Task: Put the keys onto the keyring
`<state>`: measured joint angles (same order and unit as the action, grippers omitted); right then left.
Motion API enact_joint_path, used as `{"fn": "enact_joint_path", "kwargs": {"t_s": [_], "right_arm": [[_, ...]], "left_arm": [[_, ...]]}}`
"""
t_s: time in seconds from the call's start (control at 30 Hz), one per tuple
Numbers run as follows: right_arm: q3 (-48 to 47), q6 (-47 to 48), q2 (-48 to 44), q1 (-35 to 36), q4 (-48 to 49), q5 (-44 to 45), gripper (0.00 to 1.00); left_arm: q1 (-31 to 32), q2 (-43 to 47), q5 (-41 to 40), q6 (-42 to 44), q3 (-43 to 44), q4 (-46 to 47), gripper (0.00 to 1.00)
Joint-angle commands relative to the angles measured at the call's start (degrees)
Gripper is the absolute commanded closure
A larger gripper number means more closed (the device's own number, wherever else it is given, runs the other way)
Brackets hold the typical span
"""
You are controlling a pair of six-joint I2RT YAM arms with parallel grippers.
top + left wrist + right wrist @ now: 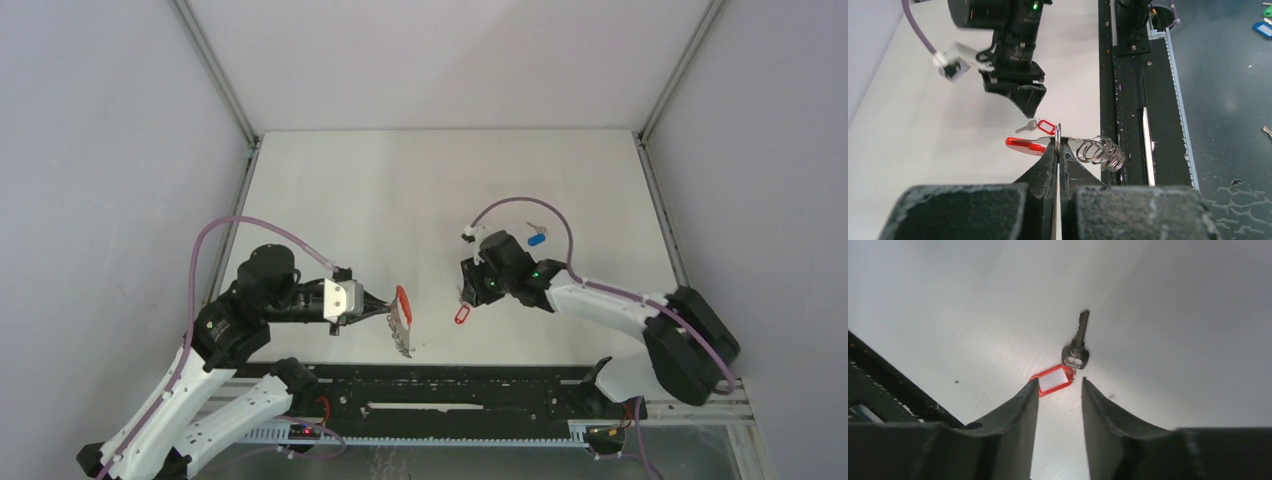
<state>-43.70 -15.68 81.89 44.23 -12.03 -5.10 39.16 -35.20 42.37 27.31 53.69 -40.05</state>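
**Two Hands, One Ring: Grasping the Red-Tagged Key**

**Present state.** The surface [400, 200] carries both keys, and neither is on the keyring yet.
- The left hand [1058, 145] is closed on one silver ring of the keyring [1100, 152]. The red band [1023, 145] lies to one side of the fingertips and the coil of rings to the other.
- The right hand [1060, 385] has its jaws apart and grips nothing. It hovers over the red-tagged key [1075, 347], which lies flat near the keyring.
- The blue-tagged key [537, 239] lies well apart, toward the far right.

**Step in hand (judged).** The right hand is to pick up the red-tagged key.

1. The right hand should first be centred. The red tag [1053, 380] sits just beyond the fingertips and nearer one finger than the other, so closing from here would probably catch only a corner.
2. It should then descend straight until both fingertips touch the surface on either side of the tag.
3. The grip belongs on the tag's long edges. This leaves the key's head, with its hole, exposed for threading.
4. The jaws should close slowly, because a thin flat piece tends to skid or flip when pinched unevenly.
5. The left hand should hold the ring firm and steady, so that the ring is a fixed target for the key.
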Motion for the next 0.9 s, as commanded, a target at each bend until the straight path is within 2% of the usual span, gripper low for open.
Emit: {"fn": "enact_joint_path", "kwargs": {"t_s": [0.0, 0.03, 0.07, 0.17, 0.23, 0.37, 0.43, 0.5, 0.57, 0.6, 0.67, 0.73, 0.77, 0.8, 0.87], "right_arm": [[4.5, 1.59, -10.72, -1.06, 10.22, 1.65, 0.33], [5.18, -0.27, -11.94, -2.68, 11.3, 0.94, 0.03], [5.36, -3.0, -12.27, -4.43, 11.48, 0.5, 0.01], [5.39, -6.84, -9.37, -9.44, 10.89, -3.28, 0.0], [5.58, -7.24, -7.05, -9.43, 10.26, -4.29, 0.0], [8.59, -8.04, -7.4, -7.52, 15.27, -5.29, 0.01], [8.05, -7.94, -7.24, -8.18, 14.01, -6.66, 0.11], [4.44, -6.24, -7.94, -8.57, 6.48, -4.81, 0.24], [2.5, -7.87, -11.89, -10.26, 3.61, -4.35, 0.29], [4.11, -12.01, -14.9, -12.28, 5.38, -6.28, 0.27], [9.18, -18.27, -18.13, -16.59, 13.17, -18.02, 0.02], [13.47, -21.13, -17.21, -19.19, 22.25, -28.67, 0.0], [13.62, -21.16, -16.3, -19.31, 22.66, -30.62, 0.0], [12.64, -19.28, -16.04, -18.21, 20.36, -28.95, 0.0], [8.57, -12.55, -18.27, -11.24, 7.26, -13.1, 0.0]], "left_arm": [[0.22, -0.13, 1.24, -1.03, 3.11, 0.94, 1.0], [0.16, -0.08, 1.23, -1.07, 3.18, 0.8, 1.0], [0.16, -0.12, 1.22, -1.23, 3.33, 0.77, 1.0], [0.15, -0.4, 1.51, -1.7, 3.55, 0.72, 1.0], [0.17, -0.57, 1.74, -1.8, 3.49, 0.68, 1.0], [0.14, -0.54, 1.58, -1.91, 3.82, 0.52, 1.0], [0.21, -0.67, 1.49, -1.93, 4.15, 0.5, 1.0], [0.15, -0.89, 1.47, -1.94, 4.64, 0.47, 1.0], [0.19, -1.22, 1.56, -1.92, 4.95, 0.3, 1.0], [0.22, -1.32, 1.62, -1.84, 4.98, 0.18, 1.0], [0.16, -1.36, 1.93, -1.59, 4.93, -0.08, 1.0], [0.15, -1.28, 2.08, -1.28, 4.93, -0.2, 1.0], [0.13, -1.19, 1.98, -1.07, 4.85, -0.2, 1.0], [0.15, -1.18, 1.9, -0.96, 4.92, -0.16, 1.0], [0.22, -1.12, 1.84, -0.9, 4.89, -0.11, 1.0]]}}
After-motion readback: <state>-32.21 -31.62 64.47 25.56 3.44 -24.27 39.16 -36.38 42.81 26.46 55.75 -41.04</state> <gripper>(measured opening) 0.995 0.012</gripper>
